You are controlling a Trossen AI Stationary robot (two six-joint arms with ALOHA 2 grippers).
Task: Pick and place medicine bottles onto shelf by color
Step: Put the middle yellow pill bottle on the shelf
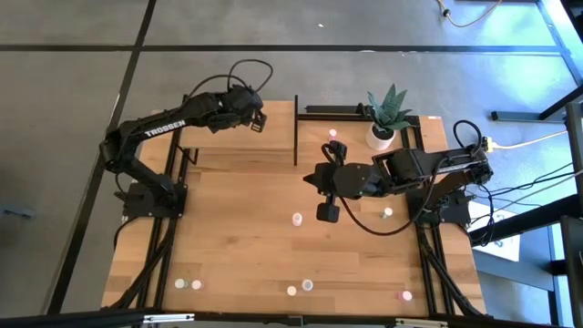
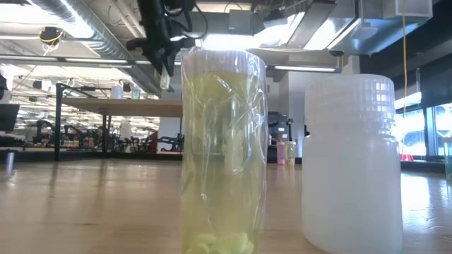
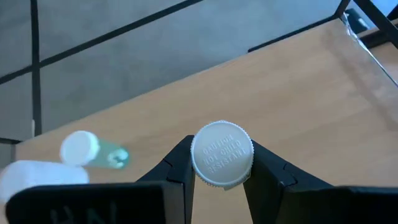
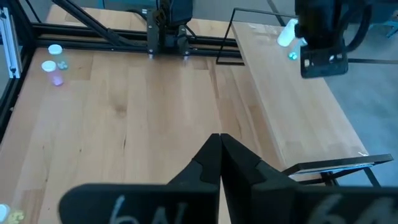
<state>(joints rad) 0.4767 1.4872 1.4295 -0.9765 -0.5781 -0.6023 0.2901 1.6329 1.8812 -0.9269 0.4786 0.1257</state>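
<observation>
Light-wood shelf (image 1: pixel 246 137) sits at the table's (image 1: pixel 237 246) far left corner, a thin black post (image 1: pixel 296 132) marking its inner edge. Above it the left gripper (image 3: pixel 222 180) clasps a white-capped bottle (image 3: pixel 222 154); another bottle (image 3: pixel 93 151) stands upright on the shelf surface close by. The right gripper (image 4: pixel 219 144) hangs clenched and empty over the open table middle. Small bottles (image 1: pixel 297 219) dot the boards, with a potted plant (image 1: pixel 384 117) at the back.
</observation>
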